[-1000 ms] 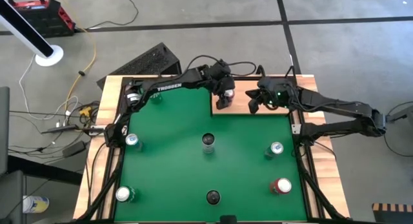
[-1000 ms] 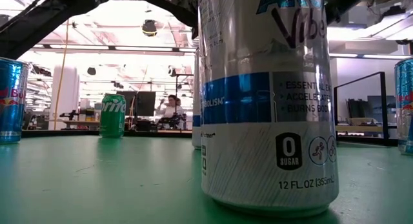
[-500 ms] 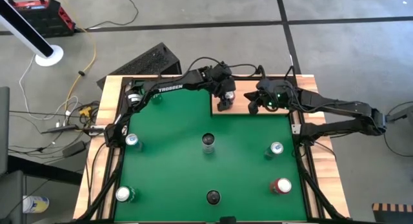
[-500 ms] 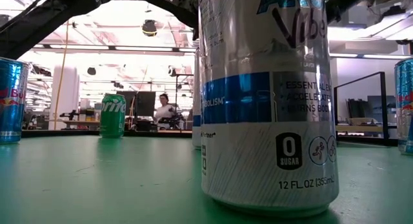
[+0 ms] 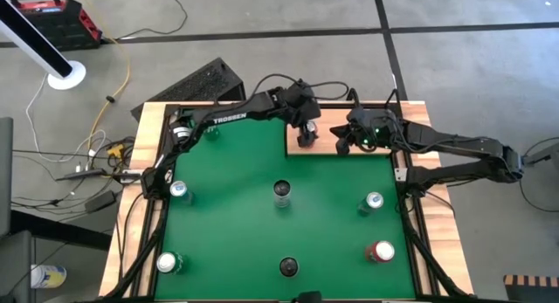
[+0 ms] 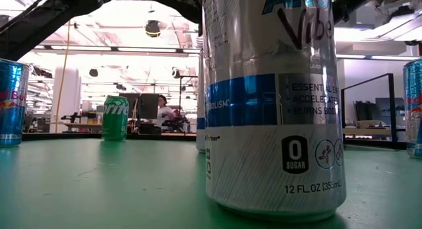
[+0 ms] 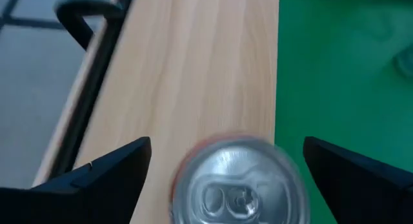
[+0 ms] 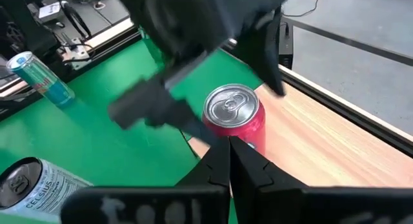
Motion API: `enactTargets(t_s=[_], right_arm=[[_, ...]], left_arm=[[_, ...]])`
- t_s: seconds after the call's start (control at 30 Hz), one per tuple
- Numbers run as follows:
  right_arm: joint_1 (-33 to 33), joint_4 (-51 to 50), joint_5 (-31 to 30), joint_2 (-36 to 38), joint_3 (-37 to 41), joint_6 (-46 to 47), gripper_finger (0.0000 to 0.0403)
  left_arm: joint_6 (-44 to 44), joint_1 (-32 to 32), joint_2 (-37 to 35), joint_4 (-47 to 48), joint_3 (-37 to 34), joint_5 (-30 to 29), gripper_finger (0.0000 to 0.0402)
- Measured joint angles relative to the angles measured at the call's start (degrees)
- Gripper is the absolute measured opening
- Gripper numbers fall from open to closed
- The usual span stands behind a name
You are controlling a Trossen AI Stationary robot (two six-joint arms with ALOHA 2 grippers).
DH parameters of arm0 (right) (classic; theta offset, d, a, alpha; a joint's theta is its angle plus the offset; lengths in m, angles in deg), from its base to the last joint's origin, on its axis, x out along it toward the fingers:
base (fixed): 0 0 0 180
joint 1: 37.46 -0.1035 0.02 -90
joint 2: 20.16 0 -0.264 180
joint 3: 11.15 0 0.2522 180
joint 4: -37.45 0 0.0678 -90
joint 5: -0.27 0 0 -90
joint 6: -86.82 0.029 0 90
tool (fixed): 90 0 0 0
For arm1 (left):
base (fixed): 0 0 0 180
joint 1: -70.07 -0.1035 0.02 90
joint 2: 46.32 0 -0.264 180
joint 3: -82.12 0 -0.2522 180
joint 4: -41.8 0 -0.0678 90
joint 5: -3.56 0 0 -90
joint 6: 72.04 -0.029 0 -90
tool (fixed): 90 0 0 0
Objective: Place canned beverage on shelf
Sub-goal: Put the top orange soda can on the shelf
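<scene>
Red can (image 8: 233, 117) on shelf (image 7: 193, 75), left gripper (image 7: 226, 162) open.

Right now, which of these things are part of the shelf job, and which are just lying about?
In the job:
- red can, standing on the shelf
- left pincer, open around it
- right pincer, shut, beside it

Lying about:
- white-and-blue can
- green Sprite can
- blue cans
</scene>
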Motion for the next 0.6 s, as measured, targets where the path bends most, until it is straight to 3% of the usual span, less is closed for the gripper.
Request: enactTargets(t_s=[0.33,0.47,0.6], right_arm=[[-4.94,-2.01,0.11,-0.11,0.0,2.7,0.0022],[-6.08,-1.5,3.83,-3.55,-0.01,2.51,0.0019],[-5.81,1.4,6.6,-10.24,-0.34,1.07,0.0018]], left_arm=[[-2.08,-1.03,-0.31,11.69,15.63,-0.43,0.0392],[-2.2,-2.54,-6.63,13.01,12.91,0.26,0.0375],[-3.49,-3.79,-14.44,13.97,10.05,0.38,0.0327]])
